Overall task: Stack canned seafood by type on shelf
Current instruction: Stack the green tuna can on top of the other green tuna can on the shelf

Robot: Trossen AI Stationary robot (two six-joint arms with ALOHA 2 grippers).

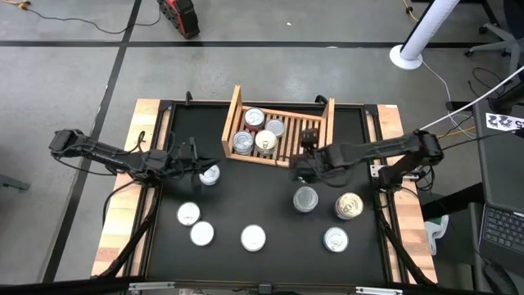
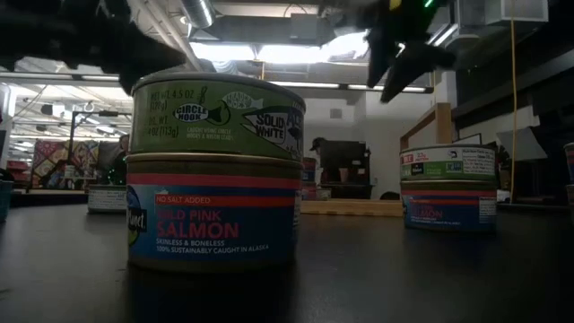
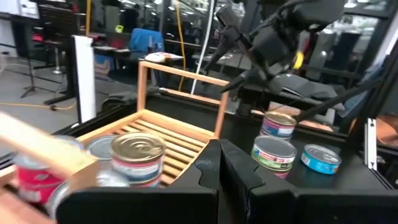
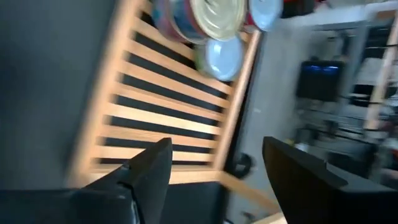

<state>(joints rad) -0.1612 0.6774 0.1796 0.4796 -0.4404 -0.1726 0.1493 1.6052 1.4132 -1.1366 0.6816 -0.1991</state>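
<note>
Reaching in from the left edge of the table [image 1: 164,246], the left arm lies low across the black mat, its left gripper [image 1: 196,164] with fingers pressed together and nothing between them. It sits just beside a lone tin [image 1: 210,174] near the shelf's front left corner. In the left wrist view the closed fingers [image 3: 219,168] point toward the shelf's near corner post.

Three loose tins sit on the left and centre front of the mat: one [image 1: 189,214], one [image 1: 201,234] just beside it, and one [image 1: 253,238] set apart toward the middle. Open black mat lies between these and the shelf.

The shelf [image 1: 232,123], a light wooden rack with raised side boards, stands at the back centre of the table. Four tins [image 1: 255,118] are grouped in its left half, touching or nearly so; the right half shows bare slats. The right wrist view looks down on those bare slats [image 4: 161,106], with the tins at the far end.

The right gripper [image 1: 304,160] hovers over the shelf's front right corner, jaws spread wide and holding nothing; its two fingers [image 4: 149,168] frame open slats.

On the right of the mat stand a grey-lidded tin [image 1: 305,198], a gold-lidded tin [image 1: 349,206] and a white-lidded tin [image 1: 336,239], well clear of the table's right edge. The low view shows a two-tin stack [image 2: 213,170] close up, green label over blue and red.
</note>
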